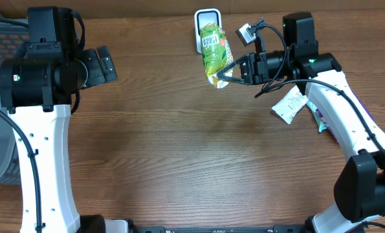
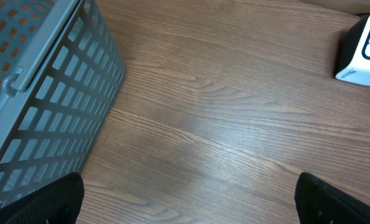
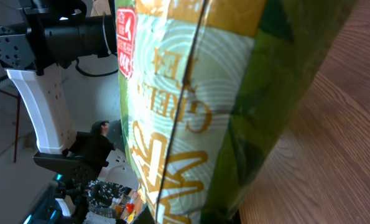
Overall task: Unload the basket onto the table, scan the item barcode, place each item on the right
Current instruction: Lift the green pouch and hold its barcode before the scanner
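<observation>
Firmly clenched, the right gripper (image 1: 226, 72) grasps the lower end of a green packet (image 1: 213, 48). The packet is held off the bench (image 1: 179, 149) and reaches from the gripper across the front of the white scanner (image 1: 207, 14) just beyond. Behind this gripper, beside its arm, a white packet (image 1: 289, 105) lies on the bench. The left gripper (image 1: 106, 65) stands released, holding nothing. A grey mesh basket (image 2: 54, 93) sits off to its side, and its contents cannot be made out.
</observation>
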`<action>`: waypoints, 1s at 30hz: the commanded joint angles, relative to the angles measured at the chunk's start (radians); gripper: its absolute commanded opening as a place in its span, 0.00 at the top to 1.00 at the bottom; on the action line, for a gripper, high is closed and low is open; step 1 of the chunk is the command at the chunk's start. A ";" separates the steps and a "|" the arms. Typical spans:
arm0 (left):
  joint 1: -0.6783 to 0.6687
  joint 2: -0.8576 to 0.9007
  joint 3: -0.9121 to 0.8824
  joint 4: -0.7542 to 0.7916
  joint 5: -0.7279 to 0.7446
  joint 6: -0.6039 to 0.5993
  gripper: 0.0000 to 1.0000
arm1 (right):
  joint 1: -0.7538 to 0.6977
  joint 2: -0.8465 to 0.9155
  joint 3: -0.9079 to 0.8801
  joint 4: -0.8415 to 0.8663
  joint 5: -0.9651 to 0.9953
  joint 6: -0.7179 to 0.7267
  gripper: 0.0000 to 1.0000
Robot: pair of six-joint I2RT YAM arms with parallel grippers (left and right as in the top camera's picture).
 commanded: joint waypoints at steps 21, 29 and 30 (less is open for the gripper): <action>0.000 -0.017 0.020 0.000 0.004 -0.015 0.00 | 0.204 0.138 0.593 -0.611 1.762 -0.068 0.97; 0.000 -0.017 0.020 0.000 0.004 -0.015 0.01 | 0.236 0.419 0.811 -0.507 2.015 -0.318 0.96; 0.000 -0.017 0.020 0.000 0.004 -0.015 0.00 | 0.241 0.452 0.811 -0.462 2.067 -0.337 0.96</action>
